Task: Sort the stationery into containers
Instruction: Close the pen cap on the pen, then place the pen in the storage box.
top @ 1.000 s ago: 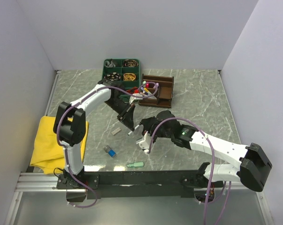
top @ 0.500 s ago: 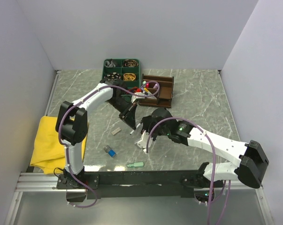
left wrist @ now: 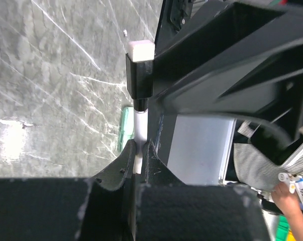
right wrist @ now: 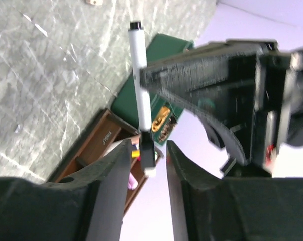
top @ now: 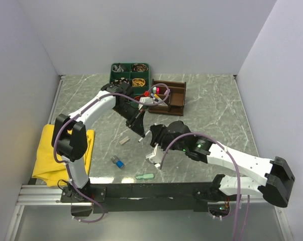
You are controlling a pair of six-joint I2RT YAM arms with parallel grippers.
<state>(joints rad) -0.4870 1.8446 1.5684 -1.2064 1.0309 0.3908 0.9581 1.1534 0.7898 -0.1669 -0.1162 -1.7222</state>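
My left gripper [top: 139, 129] [left wrist: 140, 150] is shut on a white pen [left wrist: 140, 118] with a black cap [left wrist: 139, 75], held above the table. My right gripper [top: 152, 136] [right wrist: 148, 150] is open, its jaws either side of the pen's black cap end [right wrist: 147, 150] without gripping it. The pen's white barrel [right wrist: 139, 75] points away between the two grippers. The brown wooden organiser [top: 174, 100] [right wrist: 98, 145] stands behind, with several pens in its left compartment [top: 156, 95]. A mint eraser [top: 145, 176] [left wrist: 124, 125], a blue cap [top: 118, 162] and a small grey bit [top: 123, 141] lie on the table.
A green divided tray [top: 130, 75] [right wrist: 161, 55] of small items stands to the left of the organiser. A yellow cloth [top: 51, 150] lies at the left edge. White walls close in the marble table [top: 211, 110] on three sides.
My right gripper has risen slightly, its open jaws now around the pen's cap end. The left arm has shifted slightly, still holding the pen.
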